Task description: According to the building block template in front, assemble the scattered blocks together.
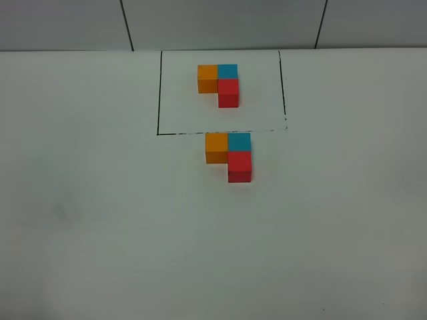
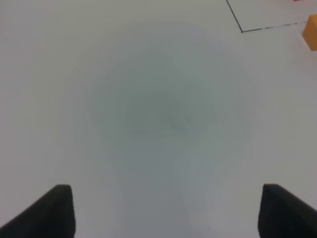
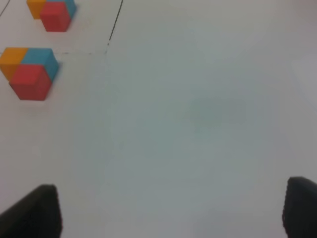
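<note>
Neither of my arms shows in the high view; both are pulled back off the working area, out past the near edge of what that camera takes in. My left gripper (image 2: 166,210) hangs over bare white table (image 1: 100,233) with its jaws spread wide and nothing between them. My right gripper (image 3: 171,210) hangs the same way, jaws spread apart, empty, only tabletop under it.

The table is open on the left, on the right and all across the near side. At the far side it ends against a grey panelled wall (image 1: 220,23).

The building block template (image 1: 219,85) sits far and centred, inside the thin black rectangle outline (image 1: 159,93): orange and blue side by side, red nearer, below the blue. Just outside the outline's near line lie the scattered blocks, now joined in the same shape. The orange cube (image 1: 217,147) touches the sky-blue cube (image 1: 239,141) on its right, and the red cube (image 1: 239,166) sits against the blue one's near face. The far edges of orange and blue lie right at the outline's near line; I cannot tell whether they overlap it.

From my left wrist I see only a corner of the outline and a sliver of orange. From my right wrist both groups sit well apart from my fingers (image 3: 34,210).
</note>
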Action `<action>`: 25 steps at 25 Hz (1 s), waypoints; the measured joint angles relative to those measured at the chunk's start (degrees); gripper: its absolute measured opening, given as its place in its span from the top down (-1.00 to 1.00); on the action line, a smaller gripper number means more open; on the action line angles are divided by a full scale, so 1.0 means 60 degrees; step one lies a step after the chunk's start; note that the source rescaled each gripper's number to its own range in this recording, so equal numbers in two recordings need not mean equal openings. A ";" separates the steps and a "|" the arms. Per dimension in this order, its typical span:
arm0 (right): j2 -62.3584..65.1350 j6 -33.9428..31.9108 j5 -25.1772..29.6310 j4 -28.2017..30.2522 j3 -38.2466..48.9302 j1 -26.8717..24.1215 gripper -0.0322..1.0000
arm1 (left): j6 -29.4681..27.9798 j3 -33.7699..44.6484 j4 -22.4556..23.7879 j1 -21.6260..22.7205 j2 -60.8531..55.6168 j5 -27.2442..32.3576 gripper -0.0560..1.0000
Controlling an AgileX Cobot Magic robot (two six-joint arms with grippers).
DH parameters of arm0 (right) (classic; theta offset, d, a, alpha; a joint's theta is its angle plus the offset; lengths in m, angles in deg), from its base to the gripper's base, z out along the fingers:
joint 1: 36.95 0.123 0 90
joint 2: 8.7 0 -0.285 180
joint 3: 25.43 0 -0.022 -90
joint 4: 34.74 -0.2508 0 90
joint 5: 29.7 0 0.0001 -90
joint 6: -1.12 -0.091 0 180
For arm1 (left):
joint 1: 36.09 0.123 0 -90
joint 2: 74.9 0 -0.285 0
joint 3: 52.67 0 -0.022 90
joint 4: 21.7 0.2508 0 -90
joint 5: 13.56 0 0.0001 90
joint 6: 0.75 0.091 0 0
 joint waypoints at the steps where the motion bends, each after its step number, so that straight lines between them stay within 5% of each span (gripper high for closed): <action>1: 0.0000 0.0000 0.0000 0.0000 0.0000 0.0000 -0.56 | 0.0000 0.0000 0.0000 0.0000 0.0000 0.0000 -0.58; 25: 0.0000 0.0008 -0.0009 0.0000 0.0000 0.0000 -0.48 | 0.0000 0.0000 0.0000 0.0000 0.0000 0.0000 -0.58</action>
